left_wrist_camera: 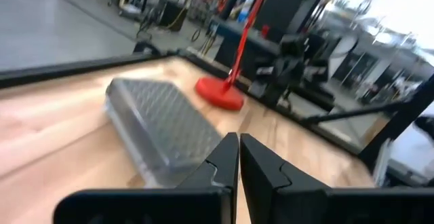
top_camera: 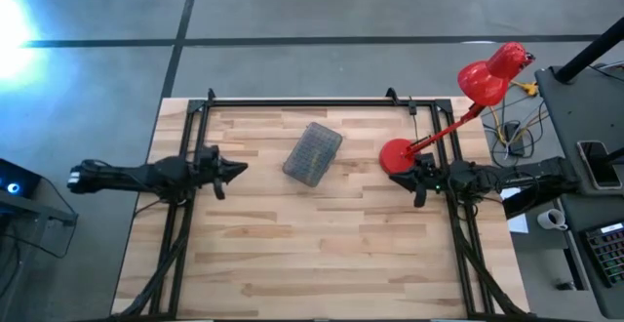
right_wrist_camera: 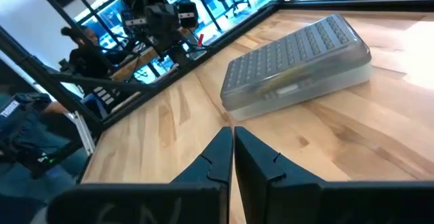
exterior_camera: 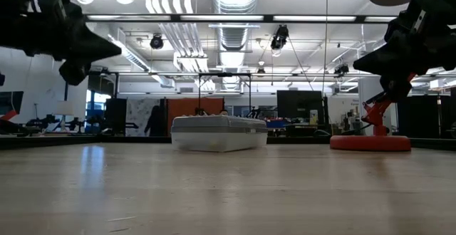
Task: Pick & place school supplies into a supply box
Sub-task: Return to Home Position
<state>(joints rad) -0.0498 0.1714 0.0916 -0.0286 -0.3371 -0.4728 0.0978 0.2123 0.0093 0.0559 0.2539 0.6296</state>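
Note:
The supply box [top_camera: 313,152], clear plastic with a ribbed grey lid shut over it, lies flat on the table a little behind the middle; it also shows in the low view [exterior_camera: 219,132], the left wrist view [left_wrist_camera: 159,125] and the right wrist view [right_wrist_camera: 298,64]. My left gripper [top_camera: 241,169] is shut and empty, raised above the table to the left of the box. My right gripper [top_camera: 398,173] is shut and empty, raised to the right of the box, by the lamp's base. No pens, pencils or scissors show loose on the table.
A red desk lamp stands on its round base [top_camera: 398,155] at the right, its arm slanting to the head [top_camera: 493,72] beyond the table's far right corner. A black frame [top_camera: 302,101] runs along the far edge and both sides. A person [right_wrist_camera: 85,51] sits beyond the table.

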